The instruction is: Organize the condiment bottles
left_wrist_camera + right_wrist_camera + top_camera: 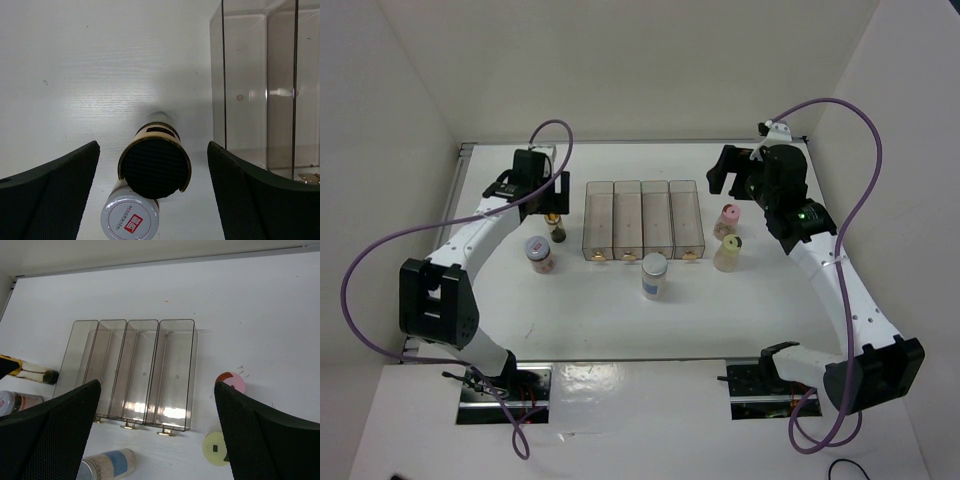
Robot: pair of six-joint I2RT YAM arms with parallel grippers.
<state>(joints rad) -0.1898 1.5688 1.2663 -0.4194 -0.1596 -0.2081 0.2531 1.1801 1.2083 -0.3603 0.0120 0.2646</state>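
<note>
The slim black-capped amber bottle [557,228] stands left of the clear four-slot tray [644,220]. My left gripper [548,190] hangs open just above and behind it; in the left wrist view the black cap [155,167] sits between the open fingers [50,195]. The white-lidded brown jar [539,254] stands nearer, its lid showing in the left wrist view [129,219]. The pale-blue-lidded jar [654,275] stands in front of the tray. The pink-capped bottle [728,219] and the cream yellow-capped bottle [728,253] stand right of the tray. My right gripper [735,175] is open and empty, high up to the right of the tray.
The tray's four slots [131,371] hold nothing. White walls enclose the table at the back and sides. In the right wrist view the pink cap [231,382], yellow cap [217,448] and blue-labelled jar [105,465] show below the open fingers.
</note>
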